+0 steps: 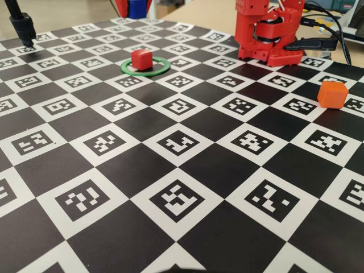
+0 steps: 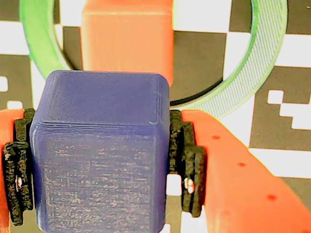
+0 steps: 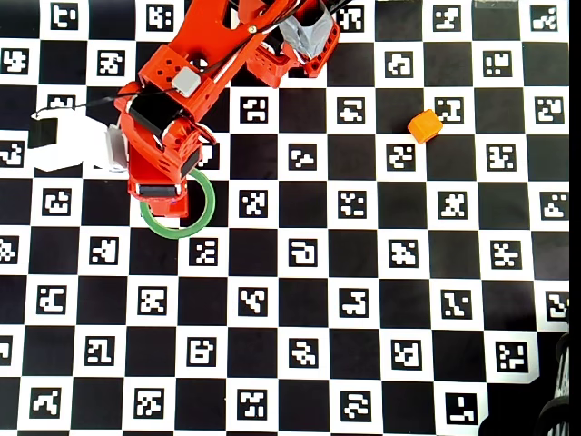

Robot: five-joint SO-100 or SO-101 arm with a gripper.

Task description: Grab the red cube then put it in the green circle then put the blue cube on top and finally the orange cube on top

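Note:
In the wrist view my gripper [image 2: 102,167] is shut on the blue cube [image 2: 99,155], whose sides are pressed by black pads [image 2: 187,160]. Just beyond it, the red cube [image 2: 127,41] sits inside the green circle [image 2: 265,63]. The fixed view shows the red cube [image 1: 141,58] inside the green circle [image 1: 149,71], with the blue cube [image 1: 136,8] held well above it at the top edge. The orange cube [image 1: 332,94] lies alone on the right. In the overhead view the arm covers the red cube and part of the green circle [image 3: 182,227]; the orange cube [image 3: 424,125] lies far right.
The arm's red base [image 1: 267,34] stands at the back right with black cables [image 1: 327,28] beside it. A black stand [image 1: 23,25] rises at the back left. A white object [image 3: 68,143] lies left of the arm. The checkered marker mat [image 1: 182,187] covers the table.

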